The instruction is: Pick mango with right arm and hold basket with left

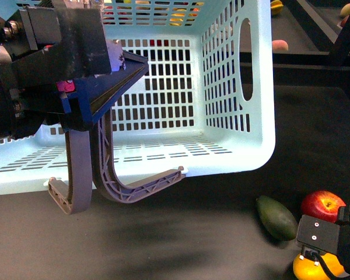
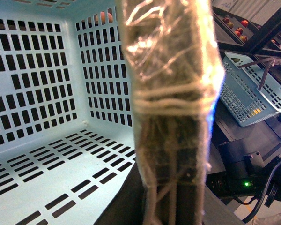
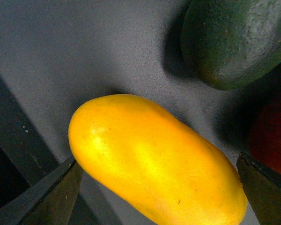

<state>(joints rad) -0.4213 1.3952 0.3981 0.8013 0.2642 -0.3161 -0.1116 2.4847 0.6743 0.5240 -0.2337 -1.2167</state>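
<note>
- A dark matte bench fills the front view, with more fruit on dark shelving behind it.
- Front view: the pale turquoise basket is tipped up with its open mouth towards the camera. The left pincer looks clamped on its near rim, and the grey-brown handles hang below.
- At the bench's near right corner the right pincer sits low over the mango. A dark green fruit and a red apple lie just beside it.
- Left wrist view: a tape-wrapped finger blocks the middle of the picture. The slotted floor and walls of the basket show behind it, and a second basket stands far off.
- Right wrist view: the mango lies on the bench between the two black fingers. They stand apart, one at each end of the fruit, and have not closed.
- Judgement: the basket hold seems done and the mango grasp is the step in hand. The next move is to close squarely on the smooth, rounded fruit without nudging the green fruit or apple, then lift.
</note>
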